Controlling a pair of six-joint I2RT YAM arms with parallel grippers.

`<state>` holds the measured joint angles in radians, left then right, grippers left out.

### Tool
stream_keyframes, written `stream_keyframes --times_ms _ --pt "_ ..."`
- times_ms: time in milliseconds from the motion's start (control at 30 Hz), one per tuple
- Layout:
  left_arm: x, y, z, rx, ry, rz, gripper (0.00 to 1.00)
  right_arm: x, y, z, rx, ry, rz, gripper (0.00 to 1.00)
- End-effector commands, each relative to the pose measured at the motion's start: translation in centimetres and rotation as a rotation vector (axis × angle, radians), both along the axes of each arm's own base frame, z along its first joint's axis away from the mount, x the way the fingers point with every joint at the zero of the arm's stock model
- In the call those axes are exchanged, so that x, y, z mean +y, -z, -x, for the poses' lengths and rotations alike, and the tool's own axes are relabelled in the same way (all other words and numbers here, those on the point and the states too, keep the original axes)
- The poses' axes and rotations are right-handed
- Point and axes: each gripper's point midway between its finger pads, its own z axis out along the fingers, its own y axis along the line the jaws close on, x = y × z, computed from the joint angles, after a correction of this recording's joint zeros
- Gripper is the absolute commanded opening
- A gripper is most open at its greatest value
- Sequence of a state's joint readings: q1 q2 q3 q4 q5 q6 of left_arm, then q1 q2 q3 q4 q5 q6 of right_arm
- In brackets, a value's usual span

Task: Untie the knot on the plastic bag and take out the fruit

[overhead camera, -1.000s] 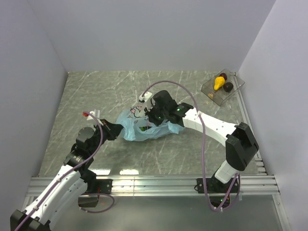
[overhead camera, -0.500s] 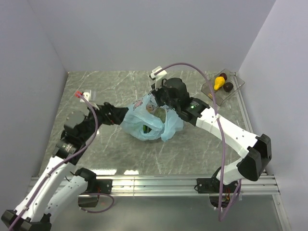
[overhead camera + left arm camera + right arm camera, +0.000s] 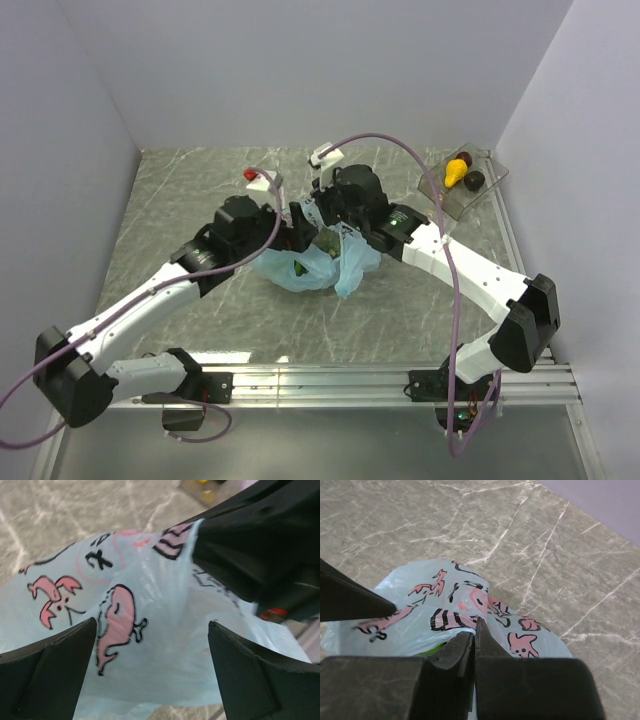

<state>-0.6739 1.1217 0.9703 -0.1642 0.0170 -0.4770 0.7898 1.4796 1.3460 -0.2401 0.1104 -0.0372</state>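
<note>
— While the right hand (image 3: 474, 639) is pinched closed on a fold of the plastic bag (image 3: 470, 600), what's the left hand (image 3: 151, 630) doing?
— Spread wide. One finger is on each side of the bag's printed wall, and it's not clamping anything. The right hand's dark body sits just past it, upper right in that wrist view.
— Where's the bag?
— Middle of the table (image 3: 190, 190), slumped between both hands. From the top camera the mouth looks open, and the fruit (image 3: 299, 267) shows as green bits inside.
— And the knot?
— Can't make it out in any view. It could be undone or it could be hidden under the right hand.
— How will it handle?
— Film's thin, crinkly, floppy and looks slippery. The bag itself weighs next to nothing, so the fruit is the load and will likely roll to the low side. Best to take hold of bunched rim or a handle end, since flat wall would probably slide out of the fingers. Pull gently, because it could tear or tip. The fruit is small, round and probably firm, so grip it across the widest part, one piece at a time.
— Anything else?
— Clear tray (image 3: 438, 192) in the far right corner, well apart, with yellow and dark pieces in it.
</note>
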Motion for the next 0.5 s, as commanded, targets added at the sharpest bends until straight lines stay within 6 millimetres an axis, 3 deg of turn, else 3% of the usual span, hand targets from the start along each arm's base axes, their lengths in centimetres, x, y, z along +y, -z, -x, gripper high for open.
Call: stream_keyframes --times_ms 0,100,133,200,233,333,467 --pt "0.9 -0.9 -2.0 -0.053 -0.156 -0.068 0.99 0.5 -1.2 0.4 -0.014 -0.005 -0.041 0.00" --pt "3.6 2.7 -2.9 0.022 -0.335 -0.135 0.99 -0.1 -1.7 0.6 -0.027 0.012 -0.053 0.00" --pt "4.5 4.8 -2.5 0.055 -0.370 -0.166 0.98 -0.4 -1.4 0.7 -0.027 0.018 -0.049 0.00" --pt "6.1 6.3 -2.2 0.080 -0.461 -0.153 0.95 -1.0 -1.4 1.0 -0.032 0.030 -0.053 0.00" --pt "7.0 8.7 -1.6 0.110 -0.487 -0.180 0.93 -1.1 -1.3 1.1 -0.032 0.032 -0.056 0.00" --pt "8.4 11.7 -0.6 0.165 -0.549 -0.180 0.87 -1.8 -0.6 1.6 -0.029 0.041 -0.056 0.00" --pt "10.0 13.9 0.4 0.216 -0.601 -0.220 0.81 -3.0 0.8 2.3 0.001 0.081 -0.065 0.00"
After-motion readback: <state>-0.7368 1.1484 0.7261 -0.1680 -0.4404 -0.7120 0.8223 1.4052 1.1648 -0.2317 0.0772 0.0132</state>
